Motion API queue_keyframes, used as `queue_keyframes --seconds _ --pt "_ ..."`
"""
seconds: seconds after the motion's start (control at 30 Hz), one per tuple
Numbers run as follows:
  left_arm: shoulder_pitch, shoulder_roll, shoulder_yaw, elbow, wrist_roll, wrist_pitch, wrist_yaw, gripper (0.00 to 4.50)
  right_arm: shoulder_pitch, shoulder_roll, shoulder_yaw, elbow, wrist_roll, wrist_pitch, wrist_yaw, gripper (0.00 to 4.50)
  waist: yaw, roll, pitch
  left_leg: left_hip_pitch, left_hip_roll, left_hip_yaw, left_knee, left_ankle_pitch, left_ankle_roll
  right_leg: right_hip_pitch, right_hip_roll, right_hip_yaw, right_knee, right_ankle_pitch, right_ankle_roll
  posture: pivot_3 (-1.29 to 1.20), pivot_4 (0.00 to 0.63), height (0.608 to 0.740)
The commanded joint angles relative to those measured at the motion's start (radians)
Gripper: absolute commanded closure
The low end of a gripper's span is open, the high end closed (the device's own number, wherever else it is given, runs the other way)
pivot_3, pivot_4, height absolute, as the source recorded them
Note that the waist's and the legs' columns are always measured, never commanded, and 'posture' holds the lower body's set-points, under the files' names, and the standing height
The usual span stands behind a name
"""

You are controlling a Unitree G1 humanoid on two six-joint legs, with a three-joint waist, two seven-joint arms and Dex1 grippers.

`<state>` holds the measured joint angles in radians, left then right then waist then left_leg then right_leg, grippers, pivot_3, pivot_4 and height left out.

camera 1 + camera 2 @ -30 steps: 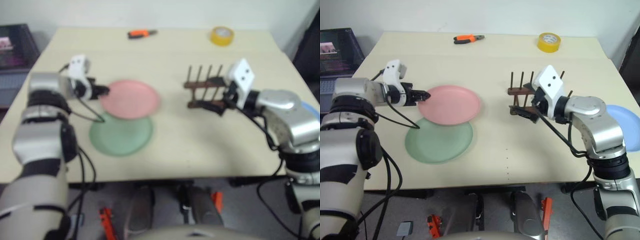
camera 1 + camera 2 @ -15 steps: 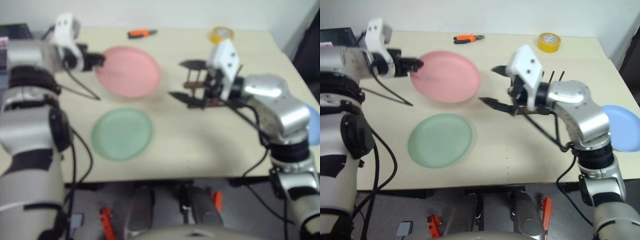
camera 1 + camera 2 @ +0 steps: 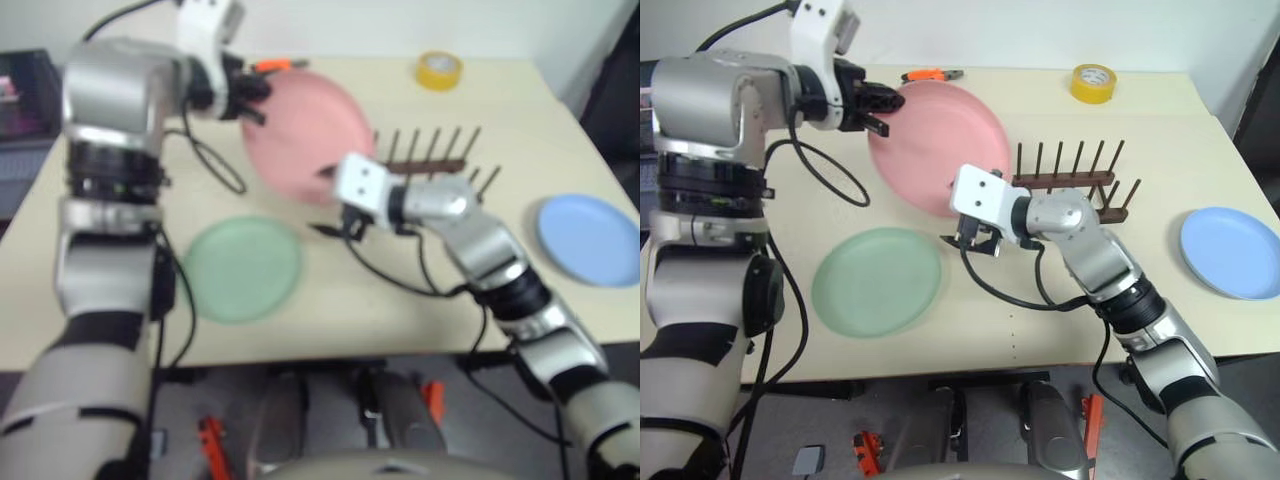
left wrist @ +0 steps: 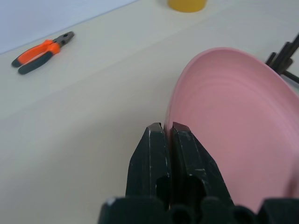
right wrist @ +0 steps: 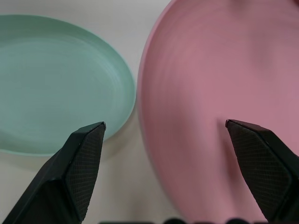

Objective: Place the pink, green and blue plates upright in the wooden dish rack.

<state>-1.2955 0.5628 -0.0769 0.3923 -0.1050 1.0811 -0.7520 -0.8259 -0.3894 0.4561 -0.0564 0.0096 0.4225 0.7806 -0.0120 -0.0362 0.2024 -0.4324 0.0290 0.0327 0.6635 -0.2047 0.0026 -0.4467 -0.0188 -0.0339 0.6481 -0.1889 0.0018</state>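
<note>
The pink plate (image 3: 935, 145) hangs tilted on edge above the table, left of the wooden dish rack (image 3: 1070, 185). My left gripper (image 3: 878, 104) is shut on its far-left rim, and the left wrist view shows both fingertips (image 4: 156, 133) pinching that rim. My right gripper (image 3: 965, 240) stands open just below the plate's lower edge. In its wrist view the wide-spread gripper (image 5: 164, 123) faces the pink plate (image 5: 219, 93), with nothing held. The green plate (image 3: 877, 280) lies flat at front left. The blue plate (image 3: 1233, 250) lies flat at the right edge.
A yellow tape roll (image 3: 1092, 82) and orange-handled pliers (image 3: 933, 75) lie at the back of the beige table (image 3: 1040, 320). The rack's pegs stand upright with nothing between them. A dark screen sits off the table's left side.
My left gripper has lifted the pink plate up and to the right, tipping it towards upright. My right gripper has swung left from the rack to below the plate, still open.
</note>
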Motion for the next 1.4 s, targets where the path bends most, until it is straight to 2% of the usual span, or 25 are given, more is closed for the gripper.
queue_keyframes --seconds 0.03,0.3,0.4,0.57,0.67,1.0,1.13,1.23,1.4 --pt "-0.015 0.006 0.011 -0.057 -0.018 0.016 0.015 4.5 -0.009 0.002 -0.007 -0.027 -0.031 -0.021 0.003 0.6 0.0 0.0 0.0 0.0 0.0 0.0 0.0 0.0 0.0 0.0 0.0 0.0 0.0 0.0 0.0 0.0 0.15 0.74" --pt "-0.015 -0.016 0.005 -0.039 -0.03 0.005 0.031 4.5 0.004 -0.008 -0.029 -0.048 -0.05 -0.021 0.017 3.5 0.002 0.0 0.0 0.0 -0.001 0.0 0.0 0.0 0.0 0.0 -0.001 0.0 0.0 0.0 0.0 0.0 0.15 0.74" --pt "-0.018 -0.021 0.004 -0.038 -0.037 -0.001 0.024 4.5 0.01 -0.011 -0.043 -0.06 -0.048 -0.026 0.022 4.46 0.003 0.0 0.0 0.0 -0.001 0.0 0.0 0.0 0.0 0.0 -0.001 0.0 0.0 0.0 0.0 0.0 0.15 0.74" --pt "-0.047 -0.019 0.019 -0.049 -0.071 0.014 -0.011 4.5 0.009 -0.012 -0.084 -0.076 -0.031 -0.051 0.016 4.46 0.003 0.0 0.0 0.0 -0.001 0.0 0.0 0.0 0.0 0.0 0.0 0.0 0.0 0.0 0.0 0.0 0.15 0.74" --pt "-0.06 -0.017 0.026 -0.039 -0.074 0.018 -0.012 3.74 0.007 -0.011 -0.099 -0.073 -0.026 -0.069 0.012 4.5 0.003 0.0 0.0 0.0 -0.001 0.0 0.0 0.0 0.0 0.0 0.0 0.0 0.0 0.0 0.0 0.0 0.15 0.74" --pt "-0.1 0.048 0.066 -0.103 -0.163 0.063 -0.054 0.07 0.006 -0.004 -0.103 -0.047 -0.025 -0.107 0.023 4.5 0.001 0.0 0.0 0.0 -0.001 0.0 0.0 0.0 0.0 0.0 0.0 0.0 -0.001 0.0 0.0 0.0 0.15 0.74" --pt "-0.129 0.119 0.135 -0.149 -0.222 0.06 -0.08 0.03 0.001 0.007 -0.116 -0.03 -0.009 -0.118 0.028 4.5 -0.005 0.0 0.0 0.0 0.0 0.0 -0.001 0.0 0.0 0.0 0.0 0.0 -0.001 0.0 0.0 0.0 0.15 0.74" --pt "-0.111 0.187 0.221 -0.203 -0.288 0.013 -0.128 0.03 -0.009 0.046 -0.173 -0.023 0.06 -0.093 0.024 4.5 -0.014 0.0 0.0 0.001 0.0 0.0 -0.001 0.0 0.0 0.0 0.0 0.0 -0.001 0.0 0.0 0.0 0.15 0.74" --pt "0.094 0.3 0.387 -0.341 -0.381 -0.121 -0.214 0.03 -0.047 0.082 -0.345 -0.053 0.246 0.033 0.01 4.5 -0.018 0.001 0.0 0.003 0.0 0.001 -0.002 0.001 -0.001 0.001 -0.001 0.001 0.0 0.0 0.0 0.0 0.15 0.74"
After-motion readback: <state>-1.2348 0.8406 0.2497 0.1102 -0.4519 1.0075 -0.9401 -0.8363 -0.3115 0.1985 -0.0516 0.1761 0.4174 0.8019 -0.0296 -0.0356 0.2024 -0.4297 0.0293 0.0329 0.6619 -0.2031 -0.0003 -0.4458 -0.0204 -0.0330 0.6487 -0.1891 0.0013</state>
